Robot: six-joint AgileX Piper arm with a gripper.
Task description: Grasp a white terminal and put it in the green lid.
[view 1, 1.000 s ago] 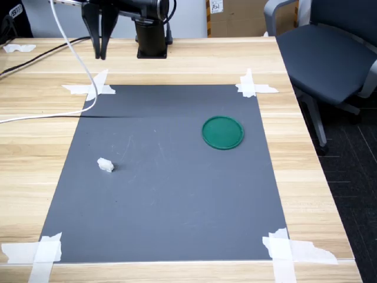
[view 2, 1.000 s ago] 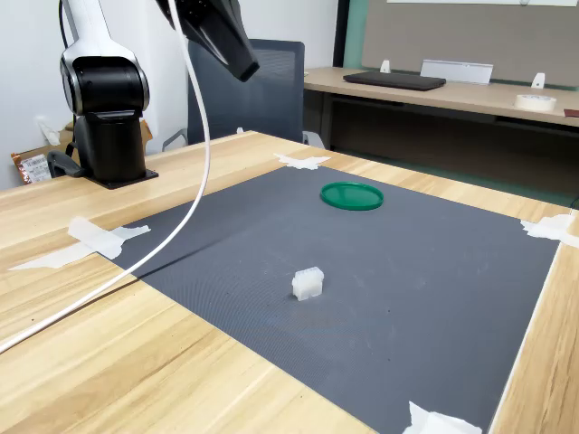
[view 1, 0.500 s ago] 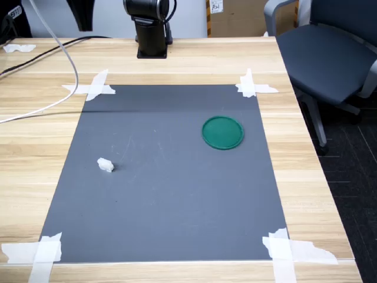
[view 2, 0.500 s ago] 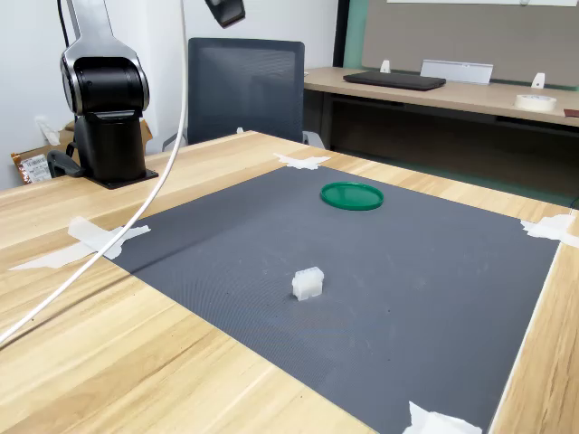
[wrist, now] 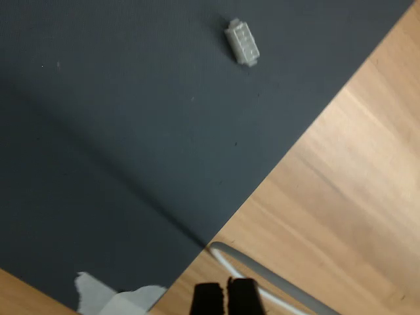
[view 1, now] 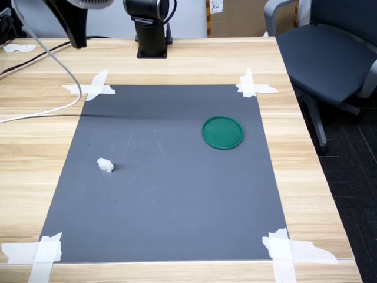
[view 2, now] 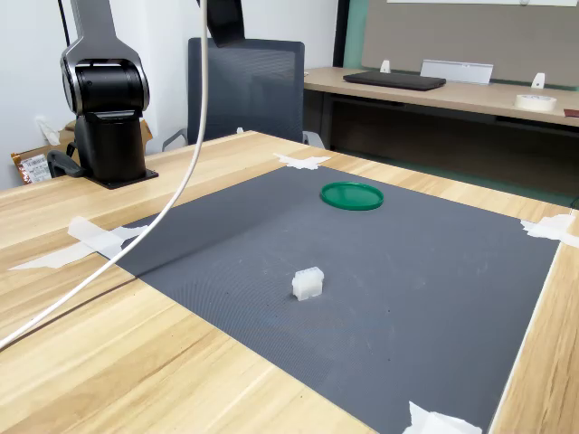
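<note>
The white terminal (view 1: 105,165) lies on the dark grey mat (view 1: 171,194), toward the first exterior view's left; it also shows as a small ribbed block (wrist: 242,42) in the wrist view and near the mat's front (view 2: 308,283) in the second exterior view. The green lid (view 1: 222,132) lies flat and empty on the mat's far right part (view 2: 352,195). My gripper (wrist: 225,298) hangs high above the mat's back left corner (view 1: 75,41), far from both. Its fingertips stand together with nothing between them.
The arm's black base (view 1: 152,29) stands on the wooden table behind the mat. A white cable (view 1: 69,71) hangs from the arm and trails over the table's left. White tape strips (view 1: 94,87) hold the mat's corners. An office chair (view 1: 330,53) stands beside the table.
The gripper has swung left in the first exterior view, from above the back tape strip to past the mat's corner. The cable swung with it. Terminal and lid have not moved.
</note>
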